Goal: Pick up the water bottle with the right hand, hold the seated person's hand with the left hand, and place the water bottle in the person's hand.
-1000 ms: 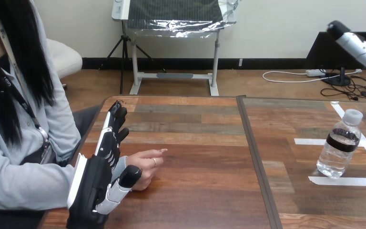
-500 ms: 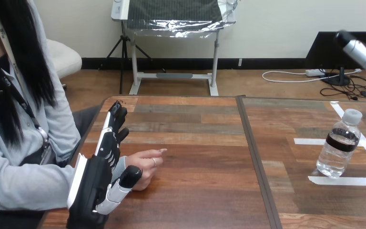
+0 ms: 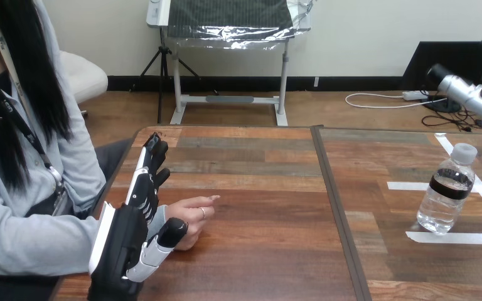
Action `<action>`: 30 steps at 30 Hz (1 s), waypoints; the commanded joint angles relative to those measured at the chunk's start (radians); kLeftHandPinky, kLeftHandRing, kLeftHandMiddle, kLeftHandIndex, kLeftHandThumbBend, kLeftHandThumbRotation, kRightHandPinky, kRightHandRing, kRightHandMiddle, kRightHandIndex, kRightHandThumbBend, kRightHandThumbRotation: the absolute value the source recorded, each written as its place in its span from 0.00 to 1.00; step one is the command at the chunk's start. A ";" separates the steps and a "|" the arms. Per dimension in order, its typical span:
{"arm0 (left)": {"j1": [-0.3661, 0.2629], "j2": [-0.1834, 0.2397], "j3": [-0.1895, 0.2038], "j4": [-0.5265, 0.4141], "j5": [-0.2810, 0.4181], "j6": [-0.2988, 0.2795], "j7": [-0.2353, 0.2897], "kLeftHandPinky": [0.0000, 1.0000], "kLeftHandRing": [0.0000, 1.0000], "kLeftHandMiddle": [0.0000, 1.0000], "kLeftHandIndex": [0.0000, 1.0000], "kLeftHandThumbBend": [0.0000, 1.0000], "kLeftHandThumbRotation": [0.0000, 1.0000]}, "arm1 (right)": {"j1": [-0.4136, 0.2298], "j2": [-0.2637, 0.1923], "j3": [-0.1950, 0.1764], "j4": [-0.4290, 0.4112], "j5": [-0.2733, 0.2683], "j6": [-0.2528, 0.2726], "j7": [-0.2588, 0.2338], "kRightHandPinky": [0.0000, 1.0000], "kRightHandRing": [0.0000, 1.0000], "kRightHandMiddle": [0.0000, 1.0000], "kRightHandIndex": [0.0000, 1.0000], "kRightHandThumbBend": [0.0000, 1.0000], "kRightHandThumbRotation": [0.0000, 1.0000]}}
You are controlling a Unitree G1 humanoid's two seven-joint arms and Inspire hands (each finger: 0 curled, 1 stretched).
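Wooden table (image 3: 270, 251): water bottle (image 3: 447, 191) stands upright at the right, untouched. Right hand (image 3: 471, 95) is raised beyond it, well apart; it is open. A careless reach could topple the bottle. Left hand (image 3: 125, 241), fingers straight, is raised beside the person's hand (image 3: 191, 216) without clasping it, so that hand could pull free.

This looks like a robotics lab or test space. The plain wooden table (image 3: 257, 207) has strips of white tape (image 3: 455, 238) stuck to its top, well off to the right of the robot's left hand (image 3: 132, 219). They mark out a spot where a water bottle (image 3: 447, 191) stands. A person's hand (image 3: 191, 216) lies on the table just beside the left hand, lower than its straight fingers and its thumb.
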 commanded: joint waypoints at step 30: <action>-0.032 0.002 0.006 -0.027 -0.005 -0.033 0.001 0.91 0.98 1.00 1.00 1.00 0.86 | -0.003 -0.007 0.042 0.031 -0.014 0.183 0.013 0.74 0.87 0.86 0.91 1.00 0.32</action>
